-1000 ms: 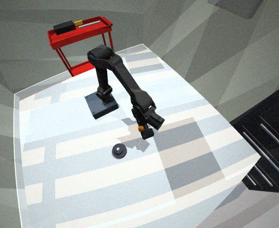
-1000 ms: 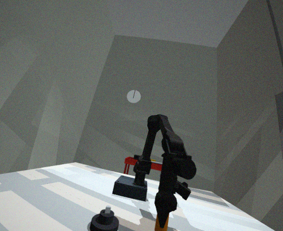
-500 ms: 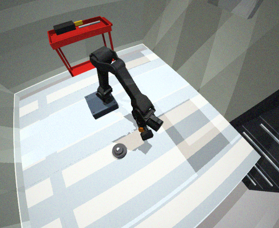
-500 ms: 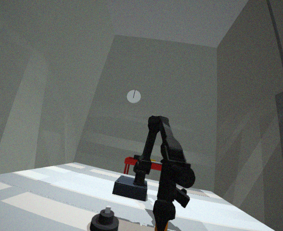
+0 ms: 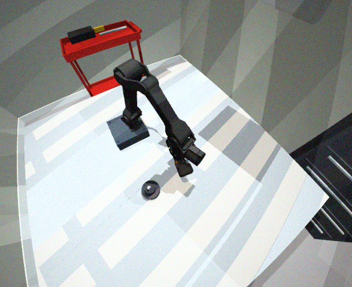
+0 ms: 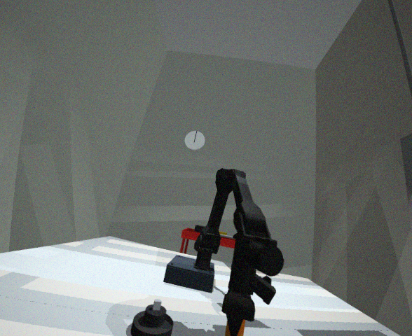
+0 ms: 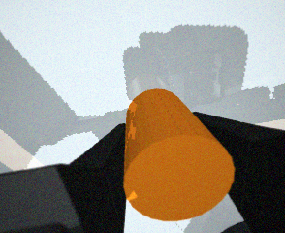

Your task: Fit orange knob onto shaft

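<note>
"Claw (image 5: 179, 167) (image 6: 237, 325) (image 7: 157, 124) first: what have you got it doing?"

"I have its two black fingers drawn in and clamped on the orange knob (image 5: 176, 162) (image 6: 242, 328) (image 7: 178, 177), one against each side. From the wrist I see the knob's round, plain end, nearest the camera."

"And where is that, measured from the round pedestal (image 5: 150, 194) (image 6: 151, 327)?"

"Near it but clearly apart, off to the pedestal's right in both outside views. I can't see the knob's lower end, so I can't tell whether it touches the table, or which way the hole's flat faces."

"The silver shaft (image 5: 148, 187) (image 6: 157, 304)?"

"Bare, standing upright out of the pedestal's top. Behind the pedestal in my exterior view sits the arm's dark base (image 5: 125, 134) (image 6: 188, 273), and beyond that the red cart (image 5: 100, 48) (image 6: 228, 241)."
</note>
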`<move>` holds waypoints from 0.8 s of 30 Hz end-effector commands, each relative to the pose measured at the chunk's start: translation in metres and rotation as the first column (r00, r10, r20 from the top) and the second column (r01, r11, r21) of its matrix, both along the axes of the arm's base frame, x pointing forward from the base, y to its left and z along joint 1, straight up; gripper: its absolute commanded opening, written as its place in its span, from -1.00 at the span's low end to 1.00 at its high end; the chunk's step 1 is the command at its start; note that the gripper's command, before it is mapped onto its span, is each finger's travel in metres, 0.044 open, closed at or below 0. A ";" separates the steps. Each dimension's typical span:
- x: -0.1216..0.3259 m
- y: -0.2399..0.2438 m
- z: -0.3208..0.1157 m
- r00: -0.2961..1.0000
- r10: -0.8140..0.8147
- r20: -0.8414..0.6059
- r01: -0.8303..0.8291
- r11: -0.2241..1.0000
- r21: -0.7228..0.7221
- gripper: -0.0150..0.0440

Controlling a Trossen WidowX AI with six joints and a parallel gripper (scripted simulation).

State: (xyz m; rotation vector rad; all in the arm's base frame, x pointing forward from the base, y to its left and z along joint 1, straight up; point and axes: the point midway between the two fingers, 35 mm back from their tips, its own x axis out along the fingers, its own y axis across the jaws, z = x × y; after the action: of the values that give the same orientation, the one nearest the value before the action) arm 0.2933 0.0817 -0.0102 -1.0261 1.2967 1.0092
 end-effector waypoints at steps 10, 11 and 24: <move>0.003 0.001 0.015 1.000 0.002 -0.001 -0.002 1.000 0.003 -0.49; 0.004 0.001 0.018 1.000 0.002 -0.001 -0.002 1.000 0.003 -0.49; 0.008 0.002 0.057 1.000 0.002 -0.001 -0.002 1.000 0.003 -0.49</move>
State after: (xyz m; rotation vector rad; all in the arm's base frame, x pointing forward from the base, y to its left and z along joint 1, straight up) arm 0.2982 0.0828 0.0321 -1.0235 1.3086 1.0145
